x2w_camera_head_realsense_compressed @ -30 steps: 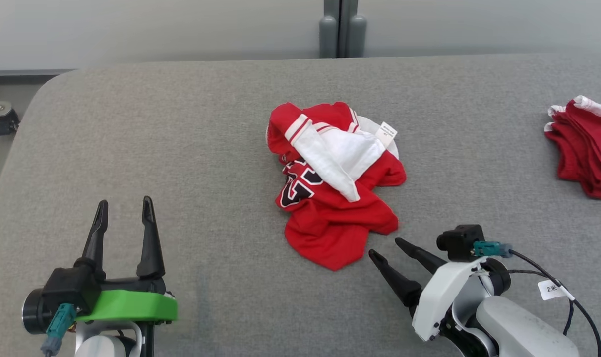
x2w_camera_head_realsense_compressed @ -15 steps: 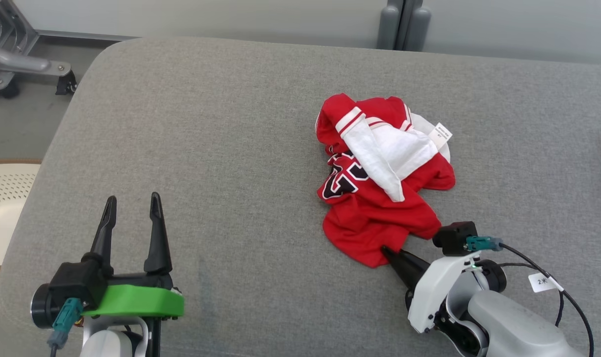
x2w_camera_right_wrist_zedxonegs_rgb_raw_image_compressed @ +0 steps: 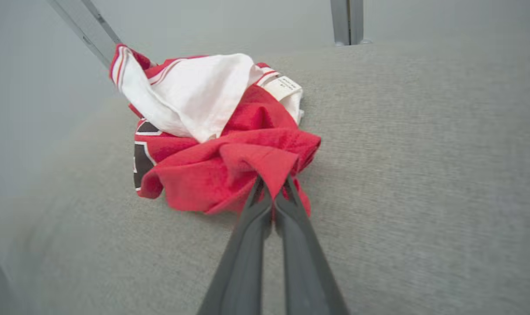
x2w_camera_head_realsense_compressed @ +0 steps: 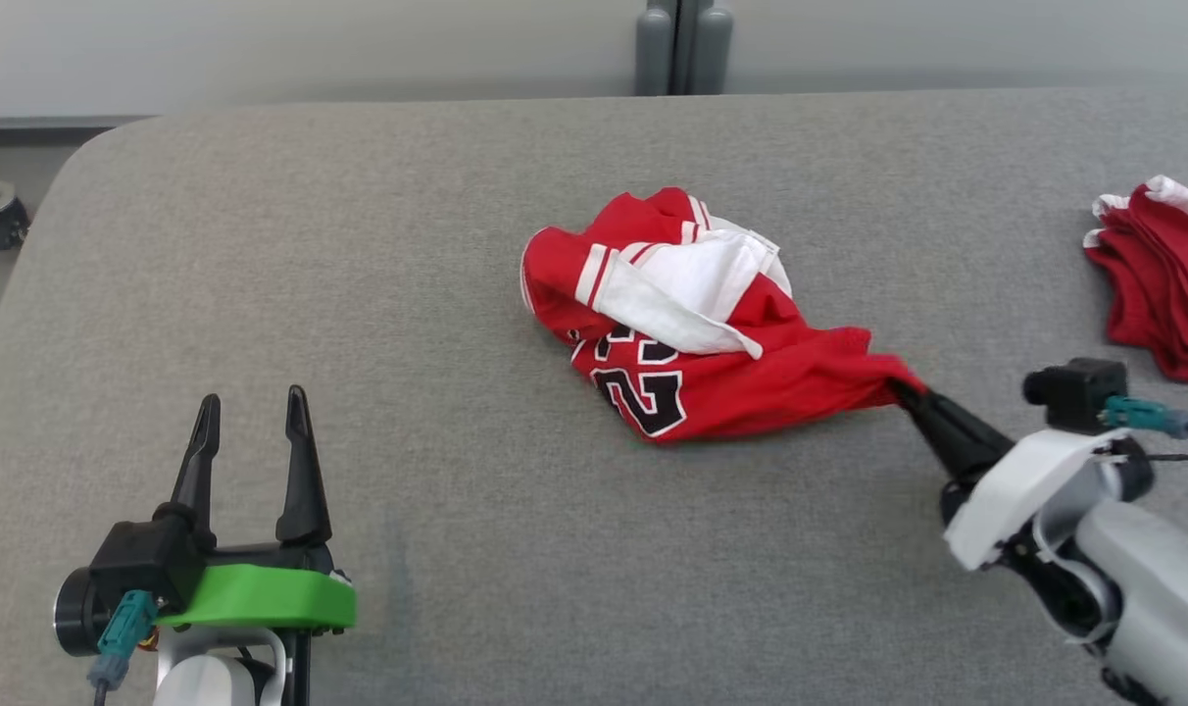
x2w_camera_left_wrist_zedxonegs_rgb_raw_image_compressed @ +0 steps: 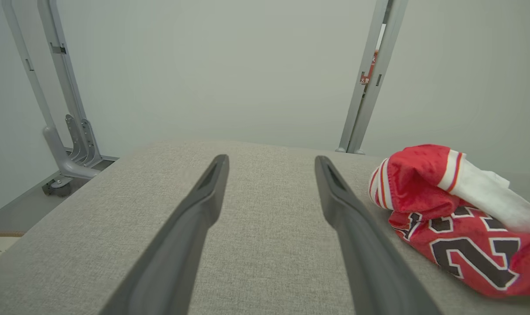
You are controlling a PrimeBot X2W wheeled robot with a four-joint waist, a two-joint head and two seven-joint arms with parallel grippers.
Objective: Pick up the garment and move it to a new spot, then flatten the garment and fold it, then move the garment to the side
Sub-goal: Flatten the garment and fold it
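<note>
Jersey, crumpled red-white knit; R gripper clamps its edge, L gripper splayed.

A grey fabric-covered table is stretching out beneath and well beyond the right claw, with a pile of red, white-trimmed clothes lying on it near that claw, off to its right. Two grey posts are standing against a pale wall far ahead of that claw, while a grey metal stand is sitting past the table's corner, left of the left claw.
</note>
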